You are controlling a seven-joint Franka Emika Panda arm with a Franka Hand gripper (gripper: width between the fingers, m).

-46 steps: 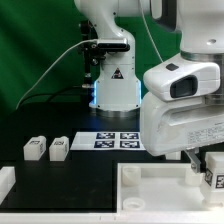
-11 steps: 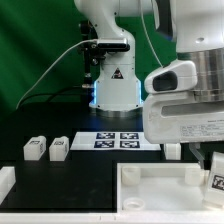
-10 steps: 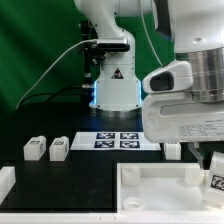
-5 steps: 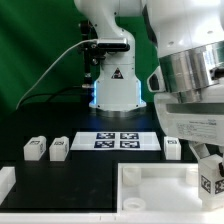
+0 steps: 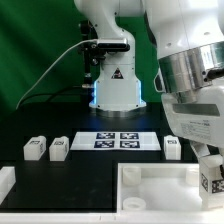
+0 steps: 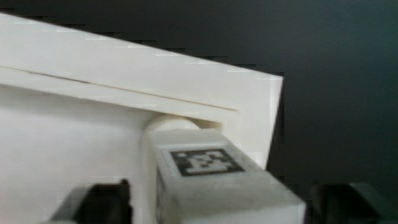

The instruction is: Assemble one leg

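**Surface:** matte black table [image 5: 85,172], backed by a green curtain [image 5: 30,50]. The white arm pedestal [image 5: 115,85] stands rear centre.

**Fixed item:** marker board [image 5: 120,140], lying flat just in front of the pedestal.

**Item 1:** large flat white square panel with a raised rim [image 5: 150,190] [image 6: 89,120]. It lies at the front of the table, toward the exterior view's right.

**Item 2:** small chunky white plastic leg with a black-and-white square tag [image 5: 213,183] [image 6: 205,165]. It is at the panel's corner on the exterior view's right. In the wrist view its round peg end sits against that corner, just inside the panel's edge.

**Item 3:** end effector [image 5: 211,170] [image 6: 217,200]. Its two dark fingers [image 6: 103,202] are opening, flanking the leg on both sides and releasing it.

**Items 4–6:** three loose white leg blocks.
- Two stand side by side at the exterior view's left [image 5: 35,148] [image 5: 59,148].
- One stands just beside the marker board on the exterior view's right [image 5: 172,148].

**Item 7:** white part [image 5: 5,182], cut off by the frame edge.

**Open room:** bare black table shows between the paired blocks and the panel, and as a strip between the marker board and the panel's far rim. The arm's white body fills the exterior view's right side, above the panel.
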